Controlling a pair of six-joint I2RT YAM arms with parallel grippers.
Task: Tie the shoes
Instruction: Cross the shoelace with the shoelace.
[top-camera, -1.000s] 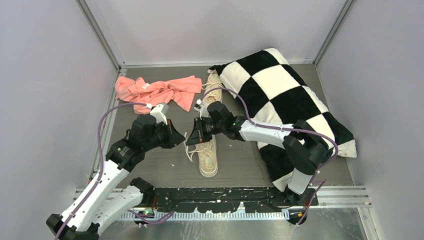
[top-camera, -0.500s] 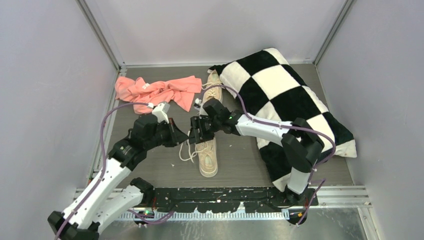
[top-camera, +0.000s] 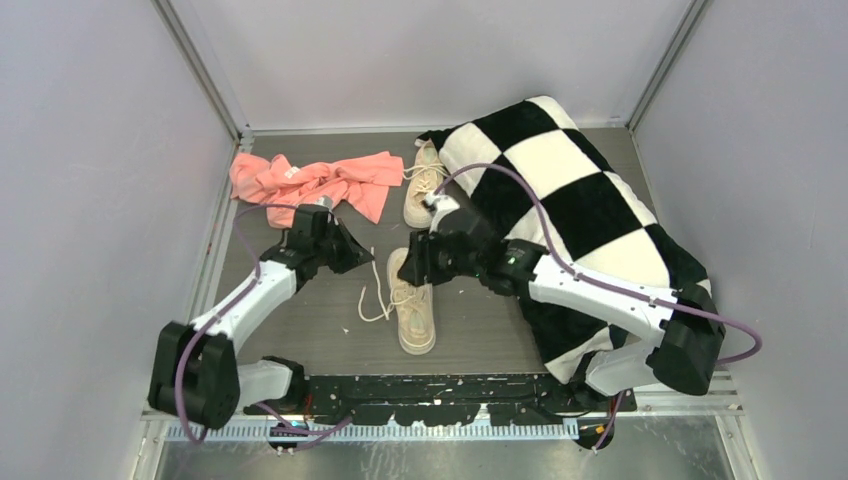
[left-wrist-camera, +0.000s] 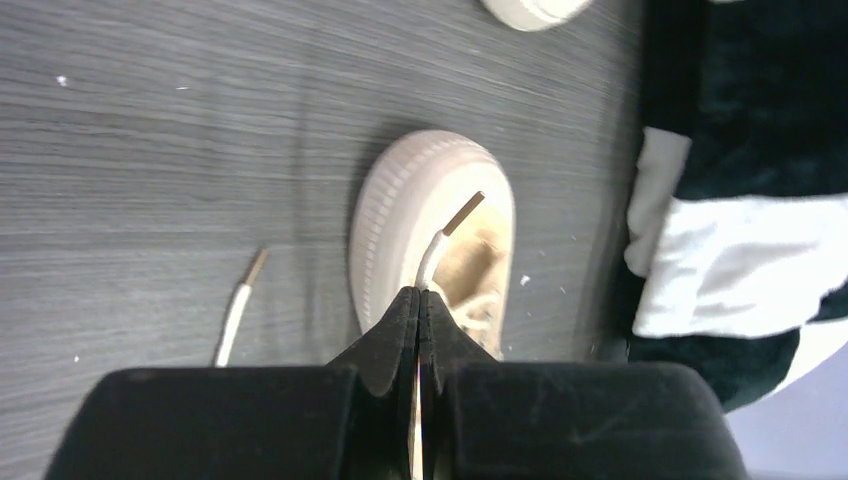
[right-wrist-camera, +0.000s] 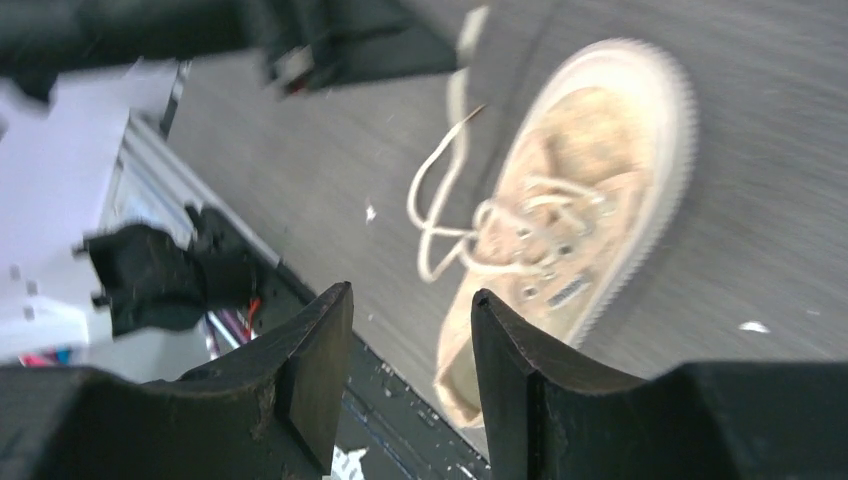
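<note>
- The left pincer (left-wrist-camera: 418, 292) is clenched on a cream lace end (left-wrist-camera: 440, 238), over the toe of the near shoe (left-wrist-camera: 400, 215).
- The right pincer (right-wrist-camera: 410, 296) is released, jaws apart, hovering above that same shoe.
- The near shoe lies mid-worktop (top-camera: 320, 335) with its laces loose.
- The far shoe (top-camera: 424, 185) lies between the pink cloth (top-camera: 320, 180) and the checkered pillow (top-camera: 570, 200).

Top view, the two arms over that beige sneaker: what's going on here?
The left claw is shut on a lace tip of the near shoe. The right claw hangs open above that shoe, holding nothing. The shoe's laces trail loose on the table; no bow shows. The other shoe lies farther back, beside the checkered pillow.
</note>
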